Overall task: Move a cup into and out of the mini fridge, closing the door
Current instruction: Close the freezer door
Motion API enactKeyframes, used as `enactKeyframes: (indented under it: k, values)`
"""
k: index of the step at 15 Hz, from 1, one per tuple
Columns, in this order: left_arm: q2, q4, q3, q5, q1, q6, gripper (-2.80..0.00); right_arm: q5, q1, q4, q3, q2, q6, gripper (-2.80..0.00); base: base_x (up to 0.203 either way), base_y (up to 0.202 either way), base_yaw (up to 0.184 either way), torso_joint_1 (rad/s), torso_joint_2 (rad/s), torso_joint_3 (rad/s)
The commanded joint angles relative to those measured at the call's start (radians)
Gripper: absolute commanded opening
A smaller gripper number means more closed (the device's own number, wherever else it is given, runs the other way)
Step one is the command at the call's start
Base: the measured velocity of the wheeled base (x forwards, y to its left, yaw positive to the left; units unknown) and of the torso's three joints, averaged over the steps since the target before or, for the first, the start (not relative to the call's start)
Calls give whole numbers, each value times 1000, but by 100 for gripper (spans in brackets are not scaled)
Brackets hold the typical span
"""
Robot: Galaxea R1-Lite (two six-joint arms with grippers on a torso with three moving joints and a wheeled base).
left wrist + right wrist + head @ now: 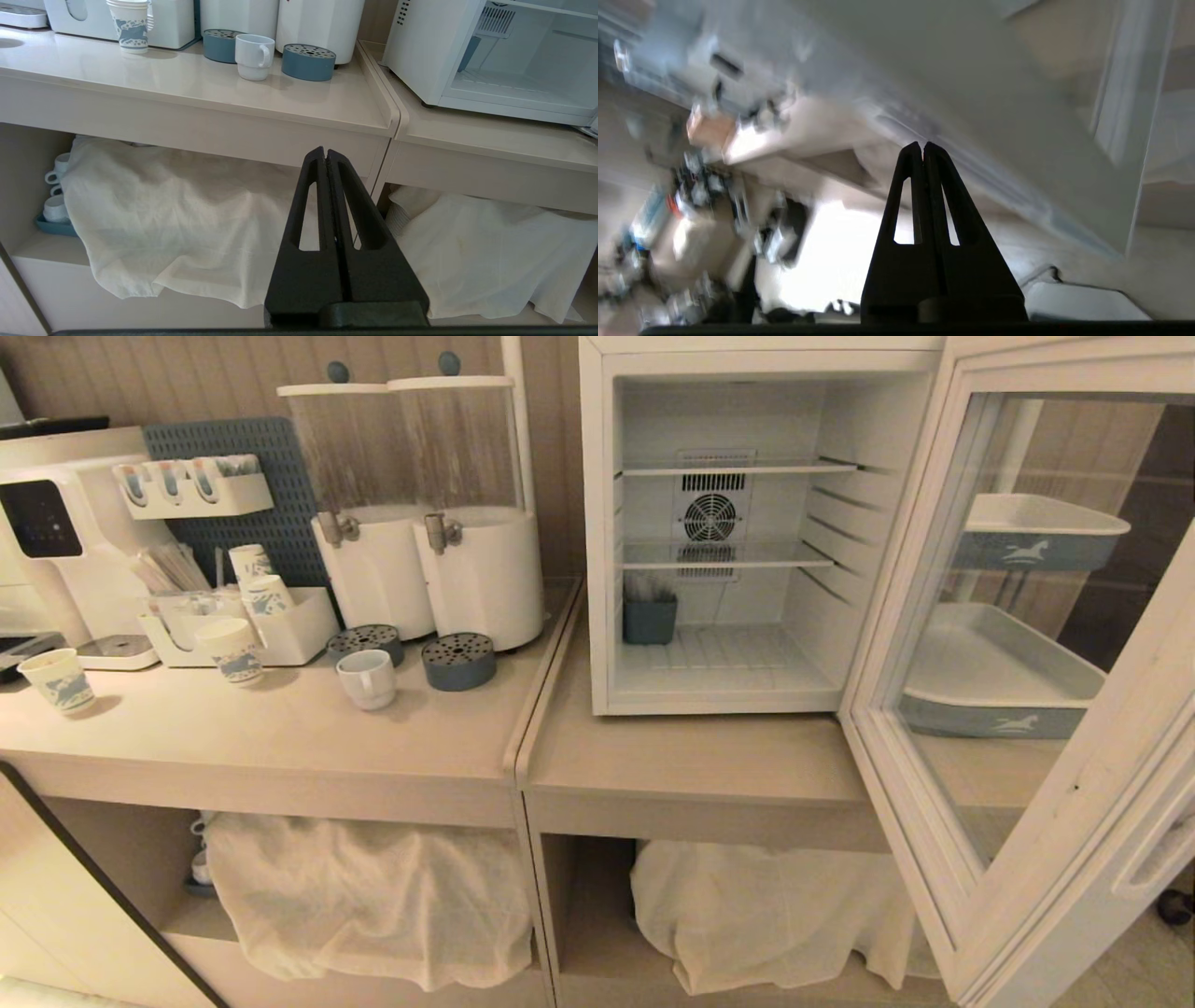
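The small white ceramic cup stands on the beige counter, left of the white mini fridge. Its glass-windowed door hangs open; no lettering reads. Both the left gripper and the right gripper are closed on nothing.

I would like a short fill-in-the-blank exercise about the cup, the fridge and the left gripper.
1. The mini fridge has its door swung ___.
2. The cup stands on the counter between two round blue-grey ___.
3. The left gripper is ___ and holds nothing.

Missing words: open; drip trays; shut
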Motion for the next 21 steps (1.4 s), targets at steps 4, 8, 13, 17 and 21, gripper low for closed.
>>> enactKeyframes:
  k: [4,8,13,17,21]
  values:
    - [-5,-1,40,1,0,-1,-280,20,-60,27,27,-142,12,-280,0,0,0,0,0,0]
    - [-5,-1,40,0,0,-1,-280,49,-45,211,-79,-209,-16,-280,0,0,0,0,0,0]
    - [-5,-1,40,0,0,-1,-280,62,-28,227,-99,-214,-67,-280,0,0,0,0,0,0]
    - [-5,-1,40,0,0,-1,-280,-46,-22,50,-95,-176,3,-280,0,0,0,0,0,0]
    - [-5,-1,40,0,0,-1,-280,-327,-18,27,-27,-195,40,-280,0,0,0,0,0,0]
